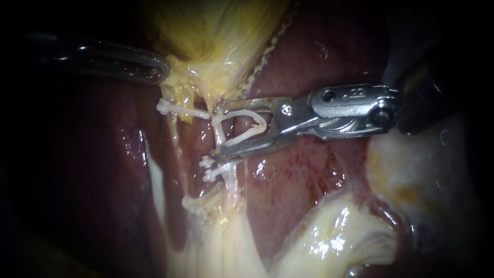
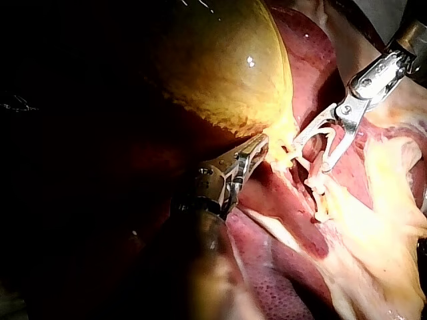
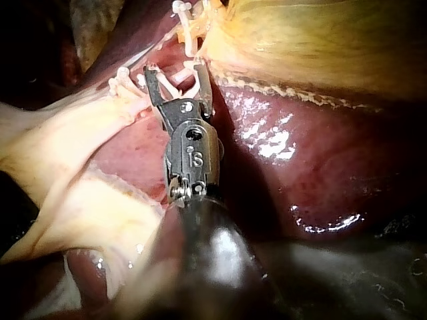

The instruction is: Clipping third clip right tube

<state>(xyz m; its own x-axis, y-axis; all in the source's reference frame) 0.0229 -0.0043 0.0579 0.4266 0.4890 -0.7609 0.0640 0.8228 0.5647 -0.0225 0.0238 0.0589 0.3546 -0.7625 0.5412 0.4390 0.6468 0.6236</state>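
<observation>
Right instrument (image 1: 217,128) grips open clip (image 1: 257,123) astride right tube (image 1: 229,183); left instrument (image 1: 157,71) clamps gallbladder (image 1: 221,36).

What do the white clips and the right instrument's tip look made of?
Placed clips: white, matte, faintly translucent, probably plastic; no metallic glint. The loaded clip held by the right instrument looks the same. That instrument: bright grey polished metal, likely steel, judging by sharp highlights and its pivot pins.

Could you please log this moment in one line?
Right instrument: jaws holding open clip astride tube; left instrument: at gallbladder
</observation>
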